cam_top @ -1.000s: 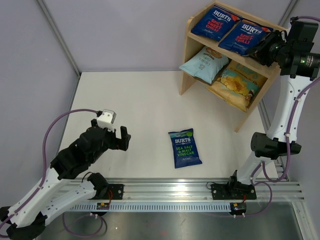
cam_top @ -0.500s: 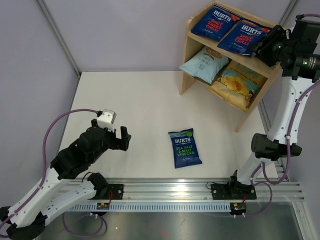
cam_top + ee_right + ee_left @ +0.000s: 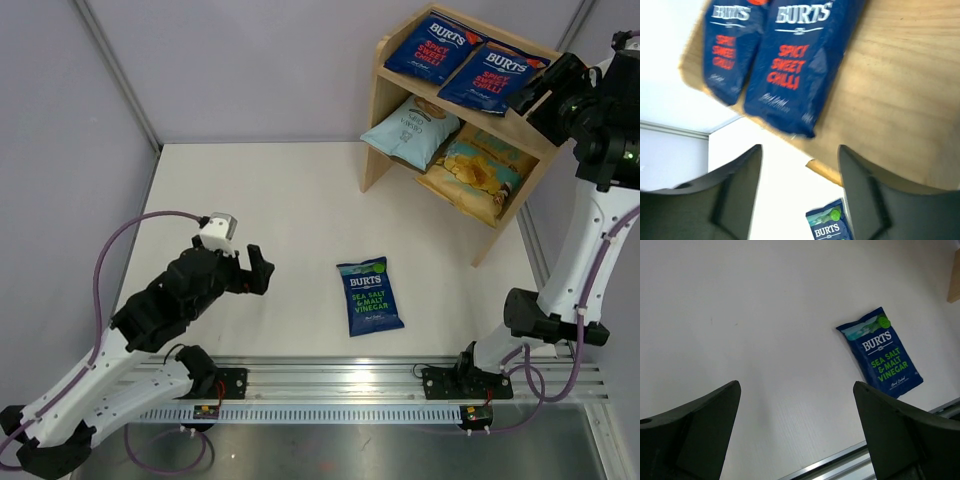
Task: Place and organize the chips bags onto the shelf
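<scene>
Last bag [image 3: 370, 296], green-lettered Burts, lies flat on tabletop [image 3: 250, 190], well apart from shelf [image 3: 374, 110]. It sits to the R of L gripper [image 3: 256, 272], which is wide, empty and much the nearer. Bag's long axis runs near-to-far, slightly tilted. R gripper [image 3: 532, 92] is up by shelf's top tier, fingers apart, holding nothing. Bag: slim glossy dark-blue foil pouch, prob. slippery. Shelf: bare light wood, free spot at top tier's R end.
</scene>
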### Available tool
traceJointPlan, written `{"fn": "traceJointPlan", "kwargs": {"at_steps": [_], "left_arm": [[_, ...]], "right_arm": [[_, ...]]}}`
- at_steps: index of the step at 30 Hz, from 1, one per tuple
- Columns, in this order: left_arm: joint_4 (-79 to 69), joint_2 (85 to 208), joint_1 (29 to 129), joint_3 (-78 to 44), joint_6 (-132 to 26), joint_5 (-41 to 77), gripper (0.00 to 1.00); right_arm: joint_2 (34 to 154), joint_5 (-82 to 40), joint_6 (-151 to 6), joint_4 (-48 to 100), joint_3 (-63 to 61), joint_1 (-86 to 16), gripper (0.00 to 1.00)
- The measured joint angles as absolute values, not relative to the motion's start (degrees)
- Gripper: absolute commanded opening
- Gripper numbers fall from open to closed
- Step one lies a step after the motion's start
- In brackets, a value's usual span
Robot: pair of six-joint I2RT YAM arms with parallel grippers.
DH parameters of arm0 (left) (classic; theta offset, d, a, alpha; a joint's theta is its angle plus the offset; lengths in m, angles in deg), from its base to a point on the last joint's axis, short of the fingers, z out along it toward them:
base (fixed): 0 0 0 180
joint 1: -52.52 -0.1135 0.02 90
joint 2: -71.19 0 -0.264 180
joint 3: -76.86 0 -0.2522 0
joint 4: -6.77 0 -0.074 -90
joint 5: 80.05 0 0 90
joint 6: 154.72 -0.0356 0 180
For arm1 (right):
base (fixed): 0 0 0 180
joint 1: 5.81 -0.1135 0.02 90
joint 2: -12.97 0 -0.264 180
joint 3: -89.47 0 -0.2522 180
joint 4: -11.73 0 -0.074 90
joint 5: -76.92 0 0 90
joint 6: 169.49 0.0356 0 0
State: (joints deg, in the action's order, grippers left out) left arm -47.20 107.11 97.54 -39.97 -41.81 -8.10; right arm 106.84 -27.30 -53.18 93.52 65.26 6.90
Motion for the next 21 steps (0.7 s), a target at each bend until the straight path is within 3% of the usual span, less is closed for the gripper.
{"fn": "traceJointPlan", "kwargs": {"at_steps": [3, 7, 9, 13, 17, 21], "left_arm": [[-43.1, 109.3, 97.5, -41.7, -39.5, -5.8, 0.99], [-36.9, 115.1, 97.5, -44.0, -36.1, -2.2, 0.99], [-33.6, 119.0, 97.5, -44.9, -34.0, -0.2, 0.99], [-27.5, 126.1, 97.5, -46.0, -29.1, 3.4, 0.99], [-21.1, 132.3, 97.5, -46.8, -25.0, 6.4, 0.99], [-15.7, 138.3, 97.5, -46.8, -22.0, 9.1, 0.99]], "right_arm": [[103.0, -28.0, -53.3, 93.6, 65.3, 7.0, 0.77], [99.5, -31.3, -53.6, 93.4, 65.1, 7.0, 0.99], [97.5, -32.2, -53.9, 92.1, 62.4, 7.0, 0.99], [85.6, -34.5, -53.5, 83.5, 41.2, 7.0, 1.00], [69.9, -45.0, -47.4, 70.0, 15.3, 7.0, 0.99], [60.0, -53.4, -40.5, 57.8, -0.4, 6.1, 0.99]]}}
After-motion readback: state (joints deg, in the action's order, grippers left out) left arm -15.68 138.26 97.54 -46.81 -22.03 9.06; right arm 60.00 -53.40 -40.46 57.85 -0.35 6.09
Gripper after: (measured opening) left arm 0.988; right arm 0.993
